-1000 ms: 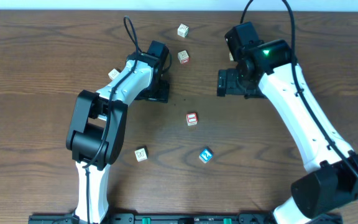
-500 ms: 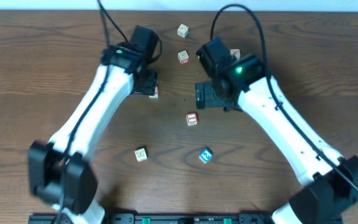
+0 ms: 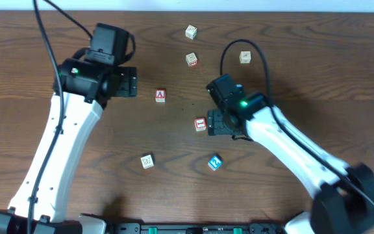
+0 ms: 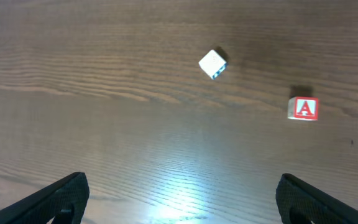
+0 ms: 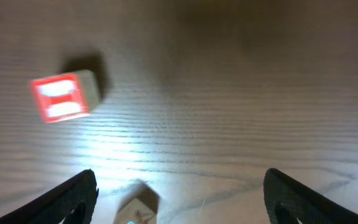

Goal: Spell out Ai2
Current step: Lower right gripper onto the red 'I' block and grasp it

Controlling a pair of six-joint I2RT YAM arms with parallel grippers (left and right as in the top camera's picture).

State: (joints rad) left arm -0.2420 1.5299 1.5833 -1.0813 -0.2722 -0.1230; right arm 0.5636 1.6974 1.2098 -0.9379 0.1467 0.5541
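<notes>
Left wrist: I am seeing the left claw (image 4: 180,186) gaping wide, empty, red-lettered wooden A cube (image 4: 304,108) ahead, picture-right. Right wrist: right claw (image 5: 179,183) gaping wide, empty, red-faced wooden cube (image 5: 63,97) lying ahead, picture-left. Overhead: that cube is sitting just beside the right claw.

You've got a dark wooden table (image 3: 317,65) with stray blocks on it. Toward the far edge sit a cream block (image 3: 191,31), a red-marked cream block (image 3: 191,60) near it, and a lone cream block (image 3: 245,58) further right.
</notes>
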